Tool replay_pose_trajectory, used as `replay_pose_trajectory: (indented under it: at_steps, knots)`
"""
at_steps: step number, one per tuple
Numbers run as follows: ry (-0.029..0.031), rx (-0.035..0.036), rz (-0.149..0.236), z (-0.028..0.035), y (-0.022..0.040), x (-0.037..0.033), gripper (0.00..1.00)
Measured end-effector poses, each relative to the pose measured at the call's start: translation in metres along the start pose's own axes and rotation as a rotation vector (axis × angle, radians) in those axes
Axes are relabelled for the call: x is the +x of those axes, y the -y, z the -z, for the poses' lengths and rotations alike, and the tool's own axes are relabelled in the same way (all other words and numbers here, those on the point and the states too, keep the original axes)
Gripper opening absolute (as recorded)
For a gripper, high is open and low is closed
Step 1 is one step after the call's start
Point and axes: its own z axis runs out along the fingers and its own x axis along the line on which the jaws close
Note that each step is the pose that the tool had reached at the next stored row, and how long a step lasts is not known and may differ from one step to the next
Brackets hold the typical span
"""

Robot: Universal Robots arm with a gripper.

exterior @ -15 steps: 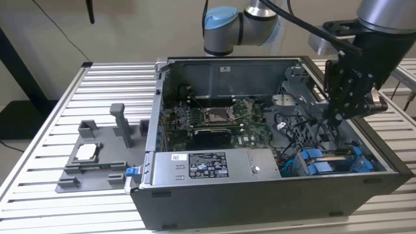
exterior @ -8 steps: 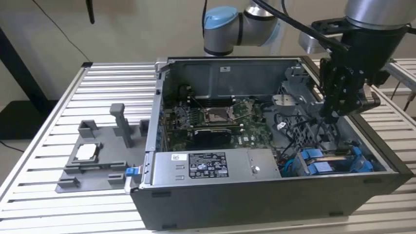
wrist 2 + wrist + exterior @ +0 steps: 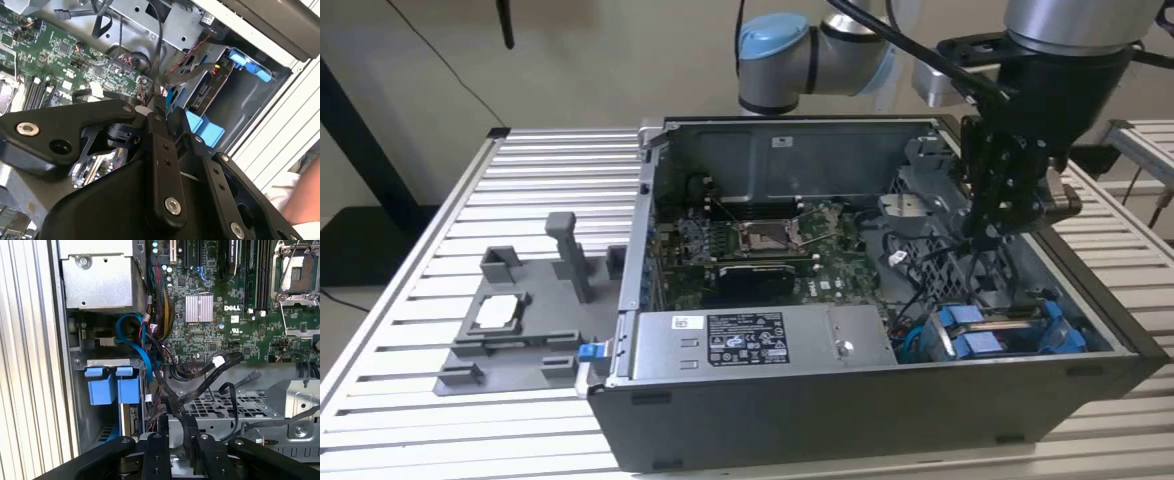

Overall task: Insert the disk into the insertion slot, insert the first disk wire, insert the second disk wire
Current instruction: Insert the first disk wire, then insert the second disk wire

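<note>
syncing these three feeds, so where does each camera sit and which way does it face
exterior view: off the arm, raised, looking down into the open computer case on the table; shows the arm and gripper.
first wrist view: on the wrist, looking past the gripper at the motherboard and insertion slot.
second wrist view: on the wrist, looking along the gripper toward the insertion slot.
shared: both wrist views show the gripper, motherboard and insertion slot.

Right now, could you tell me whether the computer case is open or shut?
Open: the case has no side panel on, so the motherboard lies exposed in the exterior view.
</note>
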Motion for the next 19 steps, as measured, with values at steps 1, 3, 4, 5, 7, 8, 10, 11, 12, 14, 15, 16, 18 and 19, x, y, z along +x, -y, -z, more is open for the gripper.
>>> replay_pose_trajectory:
  at_steps: [1, 3, 4, 5, 7, 8, 10, 11, 12, 14, 15, 16, 18, 19]
  knots:
    - [-0.0002, 0.0, 0.004, 0.0006, -0.0011, 0.0, 0.27]
    - [-0.0011, 0.0, 0.012, 0.0011, -0.0034, -0.0002, 0.27]
    - [-0.0013, 0.0001, 0.016, 0.0013, -0.0047, -0.0004, 0.27]
    - [-0.0009, 0.0001, 0.02, 0.0014, -0.006, -0.0006, 0.27]
    - [-0.0004, 0.0001, 0.027, 0.0017, -0.0087, -0.0006, 0.27]
    - [0.0, 0.0001, 0.031, 0.0018, -0.01, -0.0005, 0.27]
    - [-0.0004, 0.0001, 0.041, 0.0021, -0.0129, -0.0005, 0.27]
    - [-0.0017, 0.0002, 0.046, 0.0023, -0.0146, -0.0005, 0.27]
    - [-0.0033, 0.0002, 0.052, 0.0024, -0.0162, -0.0004, 0.27]
    - [-0.0065, 0.0002, 0.064, 0.0022, -0.019, -0.0003, 0.27]
    - [-0.0079, 0.0003, 0.069, 0.0019, -0.0203, -0.0002, 0.27]
    - [-0.009, 0.0003, 0.074, 0.0012, -0.0215, -0.0002, 0.27]
    - [-0.0098, 0.0006, 0.083, -0.0007, -0.0236, -0.0004, 0.27]
    - [-0.0099, 0.0009, 0.088, -0.0016, -0.0246, -0.0004, 0.27]
